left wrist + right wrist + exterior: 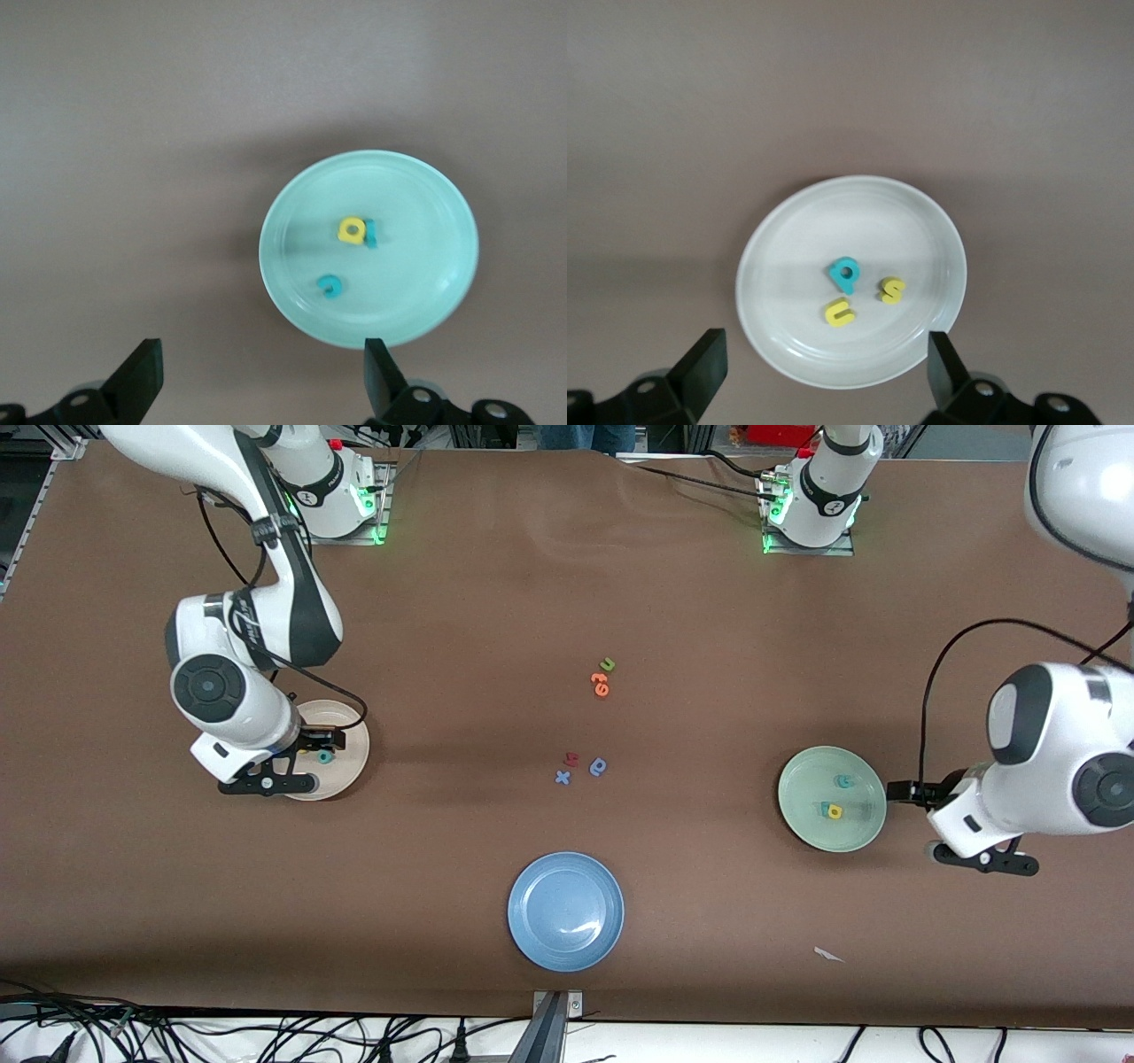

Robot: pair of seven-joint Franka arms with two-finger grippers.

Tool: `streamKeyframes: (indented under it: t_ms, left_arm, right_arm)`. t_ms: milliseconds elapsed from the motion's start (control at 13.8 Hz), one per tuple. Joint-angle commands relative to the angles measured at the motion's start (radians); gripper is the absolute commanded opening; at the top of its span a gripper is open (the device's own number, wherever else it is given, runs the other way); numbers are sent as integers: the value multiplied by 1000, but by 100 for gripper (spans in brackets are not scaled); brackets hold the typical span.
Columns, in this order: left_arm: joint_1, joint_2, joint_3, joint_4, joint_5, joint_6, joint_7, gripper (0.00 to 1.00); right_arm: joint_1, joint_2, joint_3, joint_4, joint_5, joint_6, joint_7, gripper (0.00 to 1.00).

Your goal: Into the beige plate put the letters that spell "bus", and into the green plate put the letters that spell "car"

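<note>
The beige plate [353, 731] lies toward the right arm's end of the table and holds a teal b [845, 273], a yellow s [892, 289] and a yellow u [840, 312]. Above this plate's edge hangs my right gripper [826, 354], open, with nothing between its fingers. The green plate [802, 815] lies toward the left arm's end. In it are a yellow a [351, 229], a teal r [373, 234] touching the a, and a teal c [330, 286]. My left gripper [261, 354] is open and empty, just off the green plate's rim [425, 292].
A blue plate [565, 911] lies near the front camera at mid-table. Loose letters lie in the middle: a green u [607, 664], an orange pair [601, 684], a red letter [570, 759], a blue round letter [598, 767] and a blue x [563, 778].
</note>
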Motion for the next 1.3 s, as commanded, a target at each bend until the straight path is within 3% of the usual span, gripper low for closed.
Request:
streamKeyframes:
  t_ms: [0, 145, 362, 652, 797, 1232]
  left_arm:
    - [-148, -237, 207, -192, -151, 2, 92, 100]
    - [-230, -332, 293, -252, -176, -6, 107, 100]
    - [-261, -440, 314, -263, -190, -64, 106, 100]
    - [-261, -534, 315, -296, -188, -64, 103, 100]
    - [-262, -570, 315, -324, -188, -63, 101, 100]
    - [-253, -563, 312, -319, -188, -67, 107, 100]
  right_arm:
    - [4, -5, 2, 151, 31, -213, -33, 100]
    - [-7, -31, 6, 235, 40, -321, -41, 100]
    - [-193, -161, 164, 231, 76, -282, -33, 100]
    - [-303, -353, 201, 80, 82, -279, -44, 100]
    - [-408, -437, 267, 20, 82, -294, -49, 100]
    - [-389, -442, 261, 47, 69, -302, -56, 100]
